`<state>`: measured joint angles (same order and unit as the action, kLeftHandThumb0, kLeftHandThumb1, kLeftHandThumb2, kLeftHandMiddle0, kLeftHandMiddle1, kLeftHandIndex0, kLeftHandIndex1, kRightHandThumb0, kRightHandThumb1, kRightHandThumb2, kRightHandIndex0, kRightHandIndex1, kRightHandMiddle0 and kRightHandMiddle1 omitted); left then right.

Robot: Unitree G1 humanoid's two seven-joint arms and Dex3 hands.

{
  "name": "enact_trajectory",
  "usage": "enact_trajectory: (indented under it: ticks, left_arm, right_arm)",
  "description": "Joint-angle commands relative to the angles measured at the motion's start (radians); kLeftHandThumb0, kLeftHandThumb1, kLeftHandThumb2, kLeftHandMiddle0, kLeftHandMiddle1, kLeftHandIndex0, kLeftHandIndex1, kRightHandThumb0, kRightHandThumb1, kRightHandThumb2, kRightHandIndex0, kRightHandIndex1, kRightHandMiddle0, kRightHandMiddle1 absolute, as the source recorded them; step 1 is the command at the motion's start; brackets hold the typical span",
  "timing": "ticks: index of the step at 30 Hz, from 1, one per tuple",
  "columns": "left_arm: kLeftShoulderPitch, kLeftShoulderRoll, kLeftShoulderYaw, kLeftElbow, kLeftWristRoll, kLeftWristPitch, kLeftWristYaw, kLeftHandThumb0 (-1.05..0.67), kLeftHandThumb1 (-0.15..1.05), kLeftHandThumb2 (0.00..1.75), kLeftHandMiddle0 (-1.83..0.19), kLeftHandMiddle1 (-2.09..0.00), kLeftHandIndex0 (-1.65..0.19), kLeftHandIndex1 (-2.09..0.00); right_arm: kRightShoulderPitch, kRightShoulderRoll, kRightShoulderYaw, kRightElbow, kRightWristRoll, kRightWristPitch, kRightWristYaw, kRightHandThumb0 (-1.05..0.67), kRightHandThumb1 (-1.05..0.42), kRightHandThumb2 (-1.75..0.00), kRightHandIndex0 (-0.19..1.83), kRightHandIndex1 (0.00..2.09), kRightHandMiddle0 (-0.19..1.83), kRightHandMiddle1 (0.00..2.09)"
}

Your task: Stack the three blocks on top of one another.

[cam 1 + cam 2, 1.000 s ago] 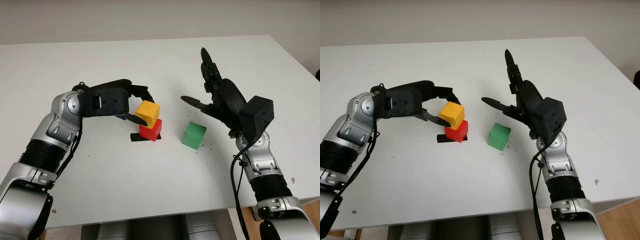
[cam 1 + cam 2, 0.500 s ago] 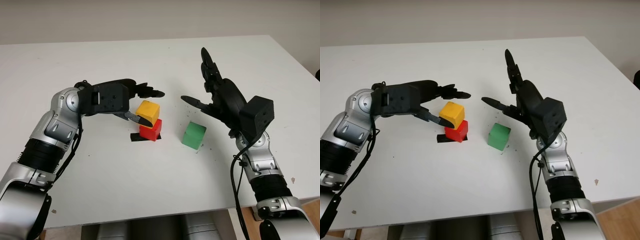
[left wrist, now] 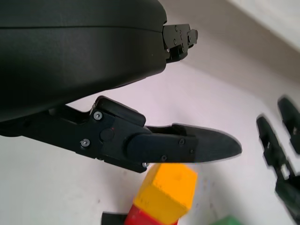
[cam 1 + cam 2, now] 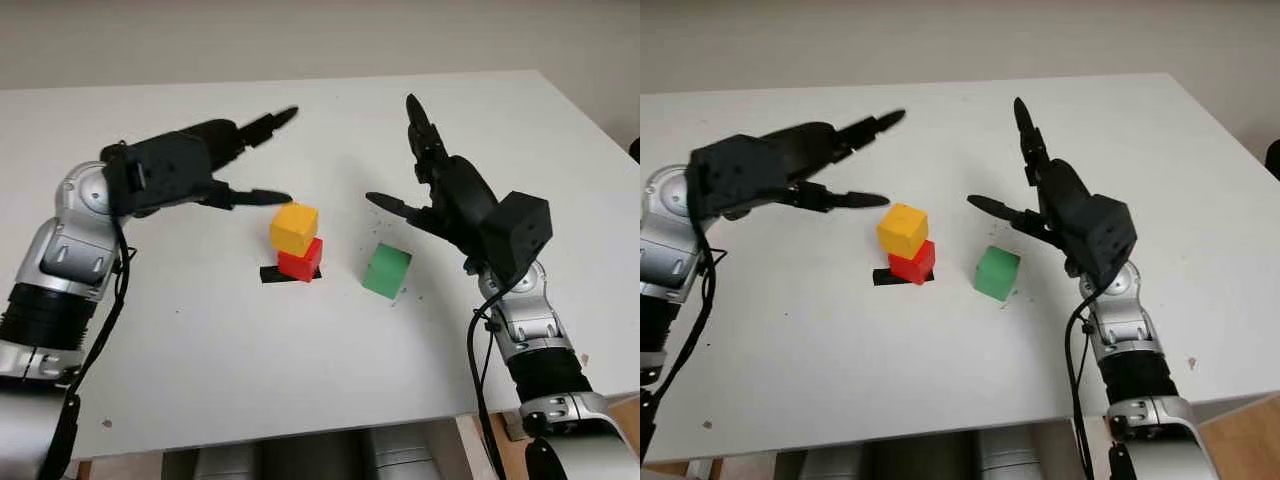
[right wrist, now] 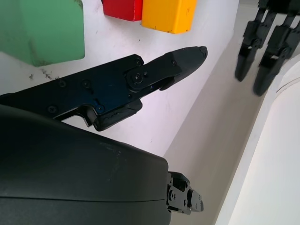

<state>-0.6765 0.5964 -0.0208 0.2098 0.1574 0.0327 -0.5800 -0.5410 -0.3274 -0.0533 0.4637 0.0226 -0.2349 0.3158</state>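
Since the yellow block (image 4: 294, 227) sits on the red block (image 4: 301, 263), your left hand (image 4: 215, 165) hovers empty above-left, and the right hand (image 4: 440, 195), open, waits behind the green block (image 4: 387, 271).

A plain test room or lab: a bare white table (image 4: 330, 340) stands against an unadorned pale wall (image 4: 300, 40).

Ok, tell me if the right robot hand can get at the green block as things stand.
Probably yes. The right robot hand is open, raised just behind the green block, which stands alone on the table, apart from the yellow block stacked on the red block.
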Motion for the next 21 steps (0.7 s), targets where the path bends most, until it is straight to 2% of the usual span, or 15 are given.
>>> enact_trajectory:
  ticks: [1, 4, 10, 15, 21]
  left_arm:
    - [0.039, -0.023, 0.055, -0.008, -0.037, -0.013, 0.056, -0.79, 1.05, 0.59, 0.18, -0.02, 0.17, -0.06]
    - [0.086, -0.054, 0.105, -0.021, -0.083, 0.025, 0.125, -0.79, 1.05, 0.63, 0.19, -0.01, 0.19, -0.02]
    - [0.188, -0.091, 0.169, -0.056, -0.155, 0.057, 0.209, -0.84, 1.05, 0.59, 0.19, 0.00, 0.19, -0.02]
    - [0.270, -0.144, 0.222, -0.116, -0.230, 0.084, 0.265, -0.84, 1.05, 0.58, 0.19, 0.00, 0.19, -0.01]
    - [0.346, -0.183, 0.230, -0.193, -0.265, 0.092, 0.295, -0.83, 1.05, 0.59, 0.19, 0.00, 0.19, 0.00]
  right_arm:
    - [-0.029, -0.034, -0.018, -0.025, 0.022, 0.013, 0.033, -0.61, -0.93, -0.04, -0.19, 0.00, -0.17, 0.06]
    - [-0.033, -0.069, -0.026, -0.051, 0.033, 0.050, 0.068, -0.61, -0.92, -0.05, -0.19, 0.00, -0.16, 0.06]
    - [-0.054, -0.158, -0.007, -0.096, 0.004, 0.073, 0.156, -0.66, -0.91, -0.05, -0.19, 0.00, -0.12, 0.07]
    - [-0.102, -0.265, 0.039, -0.154, -0.050, 0.136, 0.281, -0.73, -0.86, -0.03, -0.18, 0.02, -0.08, 0.09]
    - [-0.175, -0.371, 0.110, -0.153, -0.182, 0.049, 0.348, -0.73, -0.79, -0.04, -0.03, 0.09, 0.10, 0.13]
